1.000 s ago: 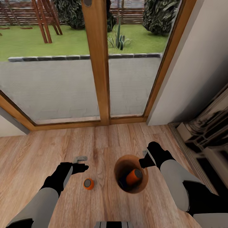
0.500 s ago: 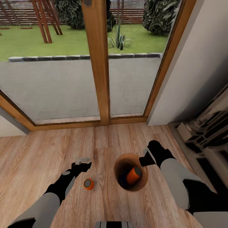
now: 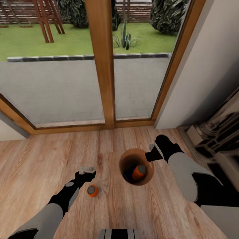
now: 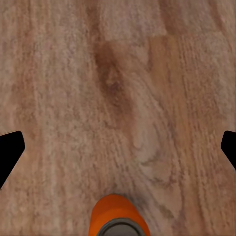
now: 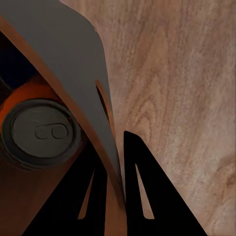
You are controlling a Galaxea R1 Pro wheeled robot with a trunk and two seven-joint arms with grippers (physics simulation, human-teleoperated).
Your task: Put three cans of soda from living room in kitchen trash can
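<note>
1. The left gripper (image 3: 87, 172) hangs low over the wood floor (image 3: 39, 159), its fingers spread wide with nothing between them; in the left wrist view the two dark fingertips (image 4: 10, 150) sit at opposite edges over bare planks.
2. An orange soda can (image 3: 92, 190) stands upright on the floor just beside the left gripper, nearer the robot, not touching it. The left wrist view shows the same can (image 4: 119, 218) from above, outside the span of the fingers.
3. The trash can (image 3: 147, 166) is held up off the floor by the right gripper, to the right of that can, well short of the wood-framed glass doors (image 3: 103, 66).
4. Inside it a second orange soda can (image 3: 138, 171) leans against the wall, silvery top up, with a dark blue can (image 3: 127, 175) beside it.
5. The right gripper (image 3: 153, 153) is at the trash can's far right rim; the right wrist view shows its fingers (image 5: 142, 196) pinched on the grey wall (image 5: 73, 64), one inside and one outside.
</note>
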